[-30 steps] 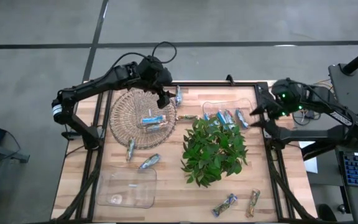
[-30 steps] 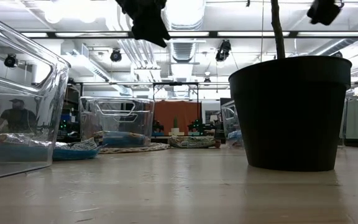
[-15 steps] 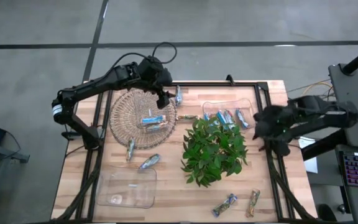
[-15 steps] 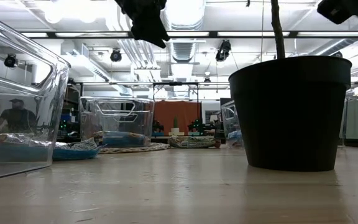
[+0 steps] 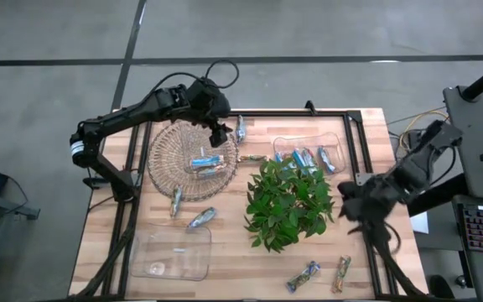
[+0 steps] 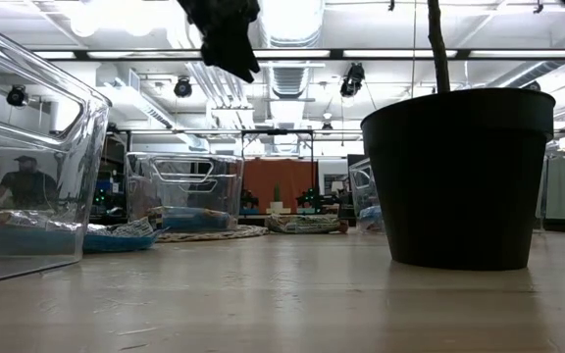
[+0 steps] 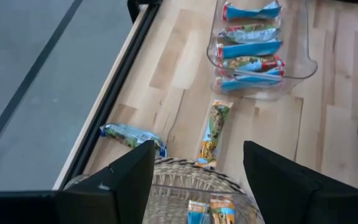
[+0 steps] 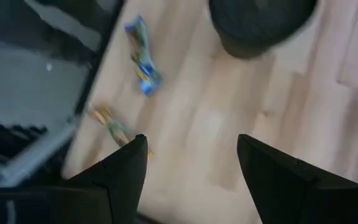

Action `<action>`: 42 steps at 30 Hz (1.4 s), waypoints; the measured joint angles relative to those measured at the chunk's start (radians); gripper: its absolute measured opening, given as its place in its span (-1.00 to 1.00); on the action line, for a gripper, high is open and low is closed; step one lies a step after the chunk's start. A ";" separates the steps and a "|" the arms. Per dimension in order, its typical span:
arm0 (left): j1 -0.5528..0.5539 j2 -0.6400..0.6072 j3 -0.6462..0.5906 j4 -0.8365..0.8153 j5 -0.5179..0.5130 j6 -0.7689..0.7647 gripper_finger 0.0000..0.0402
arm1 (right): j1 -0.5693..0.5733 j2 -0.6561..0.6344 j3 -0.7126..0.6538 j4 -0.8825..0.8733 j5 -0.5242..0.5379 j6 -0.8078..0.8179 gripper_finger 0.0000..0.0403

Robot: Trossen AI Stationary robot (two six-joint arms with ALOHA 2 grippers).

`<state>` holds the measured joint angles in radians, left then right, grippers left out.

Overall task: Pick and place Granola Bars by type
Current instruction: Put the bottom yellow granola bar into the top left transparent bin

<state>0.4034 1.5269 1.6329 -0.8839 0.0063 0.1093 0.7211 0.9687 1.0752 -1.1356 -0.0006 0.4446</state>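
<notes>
Foil-wrapped granola bars lie in several places: two in the wire basket (image 5: 206, 164), several in the clear tray (image 5: 309, 158), and loose ones on the table at the far edge (image 5: 240, 127), left of the plant (image 5: 200, 218) and near the right corner (image 5: 303, 275) (image 5: 341, 273). My left gripper (image 5: 219, 134) hangs open above the basket's far right rim (image 7: 191, 167), with a multicoloured bar (image 7: 214, 134) and a blue bar (image 7: 132, 134) beyond it. My right gripper (image 5: 350, 205) is open in the air, right of the plant, above the blue bar (image 8: 140, 56) and the tan bar (image 8: 110, 124).
A leafy plant (image 5: 288, 201) in a black pot (image 6: 459, 176) stands mid-table between the arms. An empty-looking clear container (image 5: 173, 253) sits at the near left. Black frame rails (image 5: 360, 168) run along the table's left and right sides. Bare wood lies near the plant.
My right arm has swung from the table's far right corner toward the near edge along the right side, and its gripper now hangs beside the plant. The left arm has stayed over the basket. No bar has moved.
</notes>
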 joint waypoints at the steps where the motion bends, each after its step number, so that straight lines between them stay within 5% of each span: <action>1: 0.000 0.000 0.000 -0.005 0.000 -0.001 0.13 | 0.032 0.013 -0.003 0.035 0.025 0.031 0.18; 18: 0.002 0.000 -0.001 -0.025 -0.006 0.028 0.13 | 0.281 0.465 -0.003 0.240 0.071 0.123 0.18; 25: 0.002 0.000 -0.001 -0.024 -0.009 0.029 0.13 | 0.298 0.634 -0.002 0.293 -0.074 0.072 0.18; 42: 0.002 0.000 -0.002 -0.036 -0.008 0.019 0.13 | 0.309 0.789 -0.010 0.358 -0.134 0.044 0.11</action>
<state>0.4049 1.5272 1.6314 -0.9203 -0.0021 0.1281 1.0298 1.7580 1.0653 -0.7772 -0.1344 0.4889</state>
